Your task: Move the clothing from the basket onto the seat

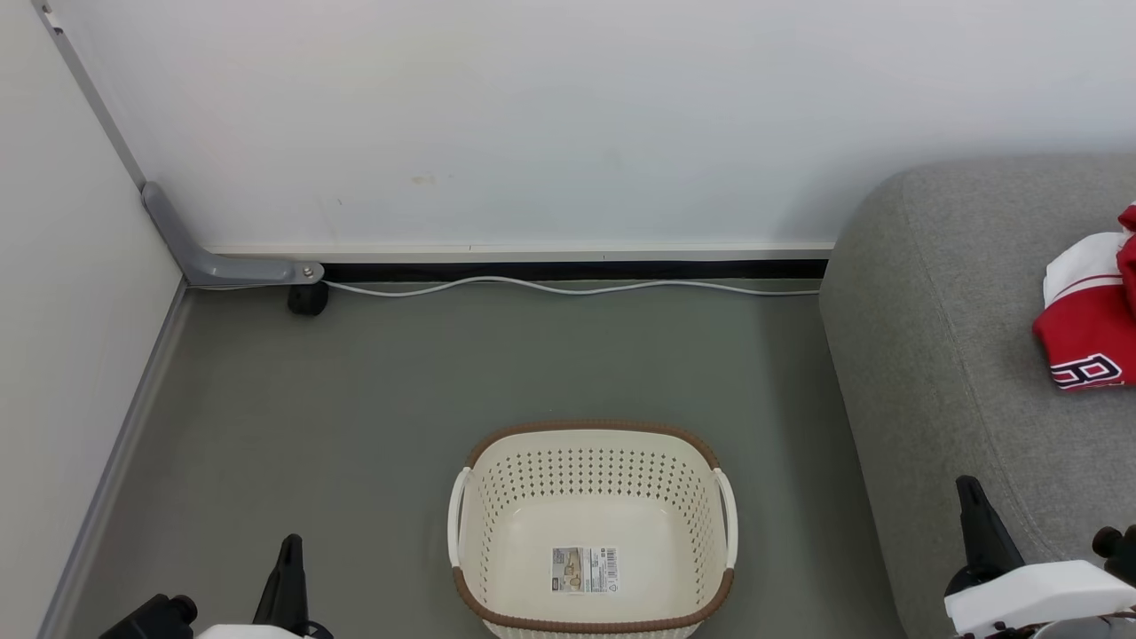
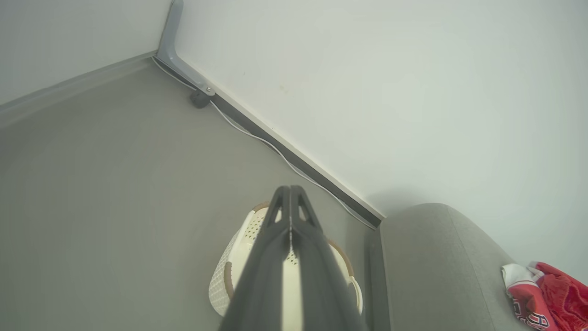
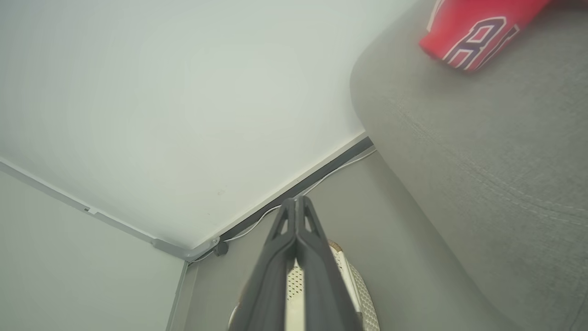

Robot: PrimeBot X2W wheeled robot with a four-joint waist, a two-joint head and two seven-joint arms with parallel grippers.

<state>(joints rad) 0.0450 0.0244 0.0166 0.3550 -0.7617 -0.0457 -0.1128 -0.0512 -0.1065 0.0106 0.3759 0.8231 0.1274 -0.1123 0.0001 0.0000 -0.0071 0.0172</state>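
Note left pincer (image 1: 290, 546) and right pincer (image 1: 969, 488) both closed, fingers together, holding nothing, low on either side of the basket (image 1: 593, 435). Note the basket bare inside, standing on the floor (image 1: 355, 399) just beside the seat (image 1: 932, 373). Locate the clothing (image 1: 1087, 328) on the seat, well in from its rounded left edge. Judge the transfer complete. Next: verify and hold pincers clear.

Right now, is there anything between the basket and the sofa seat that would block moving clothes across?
Nothing visible stands in the way. Bare floor lies between the basket and the seat on the robot's right. The basket holds just its label sticker, and the red clothing already lies on the seat.
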